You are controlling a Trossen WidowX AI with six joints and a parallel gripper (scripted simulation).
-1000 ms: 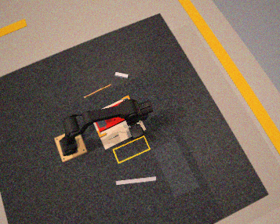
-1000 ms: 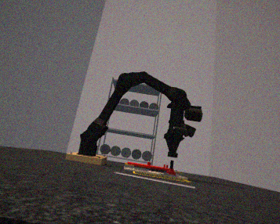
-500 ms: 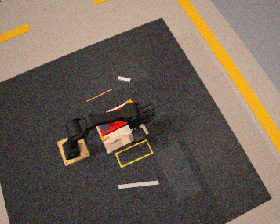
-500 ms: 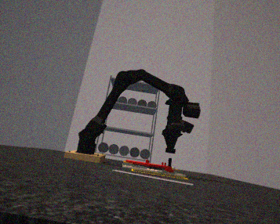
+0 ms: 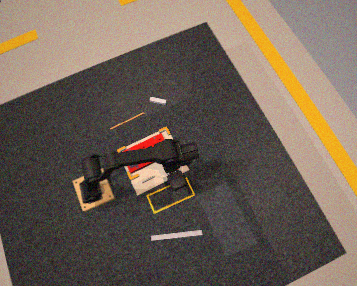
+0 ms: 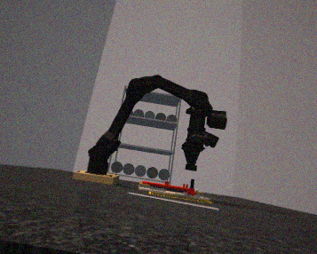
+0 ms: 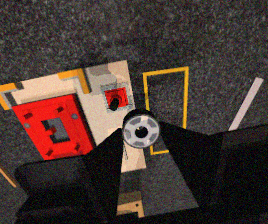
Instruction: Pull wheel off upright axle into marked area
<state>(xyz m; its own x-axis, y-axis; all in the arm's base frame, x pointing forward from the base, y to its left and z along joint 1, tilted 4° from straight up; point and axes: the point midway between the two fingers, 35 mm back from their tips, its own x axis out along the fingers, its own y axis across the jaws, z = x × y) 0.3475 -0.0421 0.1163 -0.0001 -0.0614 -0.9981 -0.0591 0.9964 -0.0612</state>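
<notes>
My tool (image 6: 191, 169) (image 7: 140, 128) was shut on the wheel (image 7: 141, 131), held clear above the axle (image 6: 192, 183) (image 7: 114, 103). Step 1, the pull, looked done; step 2 called for carrying it over the yellow outline (image 5: 174, 206) (image 7: 186, 95) and lowering it to the table (image 5: 228, 165) (image 6: 100, 213) (image 7: 210, 40).

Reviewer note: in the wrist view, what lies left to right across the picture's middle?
Thin orange strip → square red plate → round grey wheel → white strip.
</notes>
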